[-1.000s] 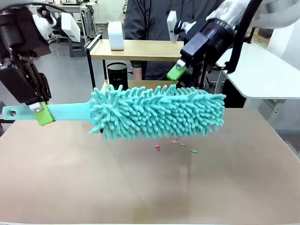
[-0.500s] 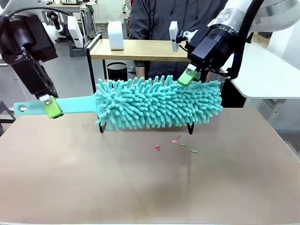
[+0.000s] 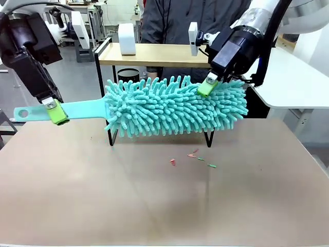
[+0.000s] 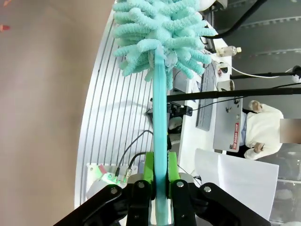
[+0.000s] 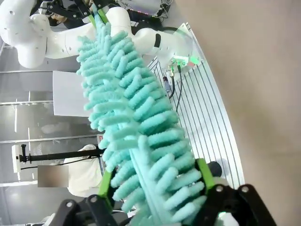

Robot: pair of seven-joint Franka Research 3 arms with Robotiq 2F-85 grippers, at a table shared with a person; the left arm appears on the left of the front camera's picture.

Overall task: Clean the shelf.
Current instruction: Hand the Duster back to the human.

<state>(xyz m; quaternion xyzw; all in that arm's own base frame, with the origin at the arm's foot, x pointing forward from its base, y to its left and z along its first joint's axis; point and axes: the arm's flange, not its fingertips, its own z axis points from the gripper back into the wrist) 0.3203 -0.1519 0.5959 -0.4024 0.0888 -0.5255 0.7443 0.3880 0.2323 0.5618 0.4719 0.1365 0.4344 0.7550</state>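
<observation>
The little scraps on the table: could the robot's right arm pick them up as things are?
Probably not: the right gripper is shut on the duster, though the scraps lie uncovered.

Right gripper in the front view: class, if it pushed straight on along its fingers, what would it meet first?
The right gripper points down-left into the fluffy turquoise microfibre duster it already clamps, so the duster comes first; depth beyond is unclear.
</observation>
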